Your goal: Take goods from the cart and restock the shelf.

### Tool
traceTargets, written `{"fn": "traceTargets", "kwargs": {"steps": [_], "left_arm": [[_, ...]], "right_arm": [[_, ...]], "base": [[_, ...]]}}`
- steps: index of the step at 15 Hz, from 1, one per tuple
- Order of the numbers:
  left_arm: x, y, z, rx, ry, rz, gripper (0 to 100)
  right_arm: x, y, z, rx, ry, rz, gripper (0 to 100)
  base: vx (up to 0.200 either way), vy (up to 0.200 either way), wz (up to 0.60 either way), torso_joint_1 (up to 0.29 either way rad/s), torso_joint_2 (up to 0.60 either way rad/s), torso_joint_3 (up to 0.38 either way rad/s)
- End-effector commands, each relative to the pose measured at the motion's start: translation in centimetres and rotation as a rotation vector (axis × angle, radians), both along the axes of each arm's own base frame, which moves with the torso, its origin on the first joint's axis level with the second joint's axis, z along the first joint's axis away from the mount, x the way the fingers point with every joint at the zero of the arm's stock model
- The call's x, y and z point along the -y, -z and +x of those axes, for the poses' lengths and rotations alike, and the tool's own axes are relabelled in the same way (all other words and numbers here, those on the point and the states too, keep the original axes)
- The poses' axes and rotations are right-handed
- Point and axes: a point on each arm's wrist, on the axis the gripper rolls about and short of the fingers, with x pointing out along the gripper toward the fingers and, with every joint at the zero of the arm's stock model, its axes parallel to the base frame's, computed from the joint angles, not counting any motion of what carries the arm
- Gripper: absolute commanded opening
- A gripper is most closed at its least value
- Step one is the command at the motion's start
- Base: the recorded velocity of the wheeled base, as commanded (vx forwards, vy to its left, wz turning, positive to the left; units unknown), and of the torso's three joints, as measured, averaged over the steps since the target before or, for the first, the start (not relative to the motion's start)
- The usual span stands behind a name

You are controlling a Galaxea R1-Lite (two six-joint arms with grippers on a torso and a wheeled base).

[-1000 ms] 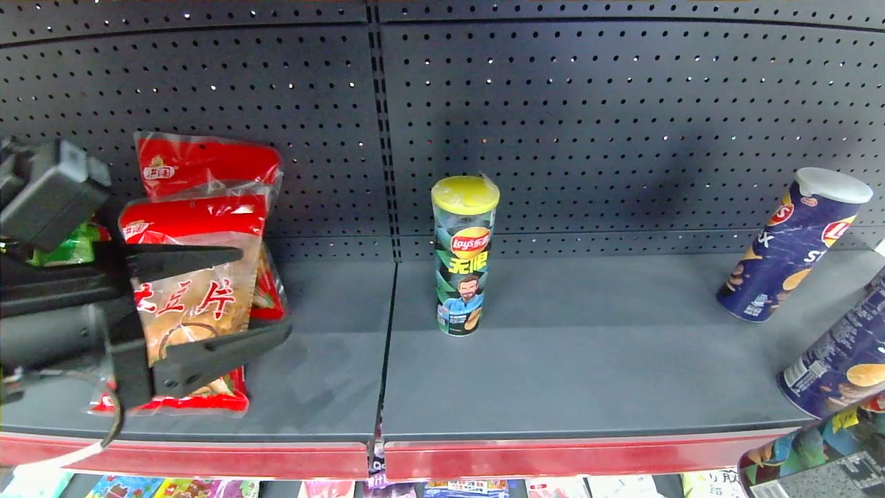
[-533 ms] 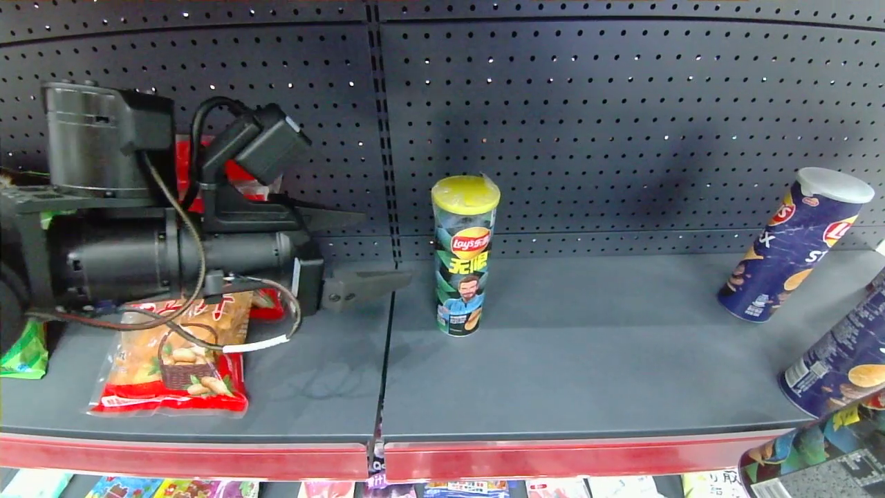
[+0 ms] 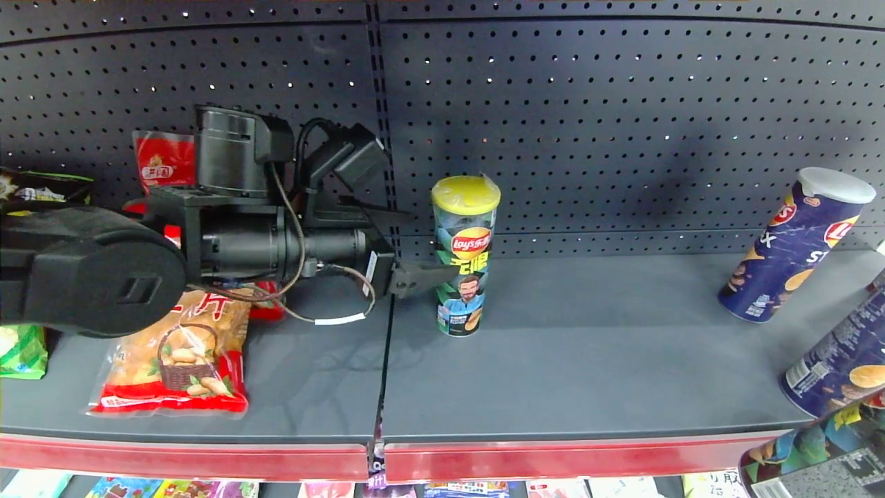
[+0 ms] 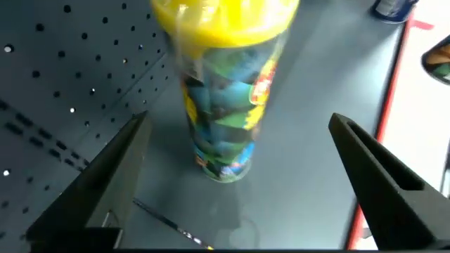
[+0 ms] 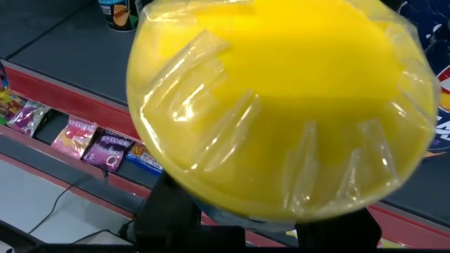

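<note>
The left gripper (image 4: 239,123) has its two dark fingers (image 4: 105,190) spread wide, holding nothing. The yellow-lidded can (image 4: 228,105) stands upright at the mouth of the gap. In the head view, the nearer fingertip overlaps the can's left side about halfway up, and the farther finger lies behind it, towards the pegboard (image 3: 588,124). Whether either finger touches the can cannot be told. The left arm lies level above the shelf (image 3: 588,346), reaching in from the robot's left.

The right gripper (image 5: 246,228) is clamped on a second can (image 5: 281,98). This can's yellow, film-wrapped lid faces the wrist camera, and a dark finger shows on each side of the body below the lid. In the head view its teal patterned body shows at the lower right corner, in front of and below the red edge strip (image 3: 553,456) of the shelf.

The standing can is near the middle of the shelf, close to the back panel and just right of the seam between the two shelf boards. Left of it, under the arm, a peanut bag (image 3: 176,360) leans back with a red bag (image 3: 162,162) propped behind it. A green packet (image 3: 21,349) lies at the far left. At the right end, a blue can (image 3: 795,245) leans over. Another blue can (image 3: 836,360) lies tilted nearer the front edge.
</note>
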Motion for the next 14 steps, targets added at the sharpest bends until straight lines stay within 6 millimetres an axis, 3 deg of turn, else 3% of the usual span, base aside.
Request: {"fn": "traceTargets", "kwargs": {"steps": [1, 7, 14], "left_arm": [[0.6, 0.9, 1.2, -0.004, 0.005, 0.018, 100], [2.4, 0.8, 4.0, 0.031, 0.015, 0.001, 100], [3.4, 1.9, 4.4, 0.009, 0.028, 0.015, 100]], "right_arm": [[0.0, 0.0, 0.0, -0.001, -0.001, 0.001, 0], [0.0, 0.1, 0.0, -0.003, -0.001, 0.001, 0], [0.0, 0.2, 0.0, -0.011, 0.004, 0.012, 0]], "base": [[0.0, 0.0, 0.0, 0.0, 0.0, 0.0], [0.0, 0.0, 0.0, 0.0, 0.0, 0.0], [0.0, 0.0, 0.0, 0.0, 0.0, 0.0]]}}
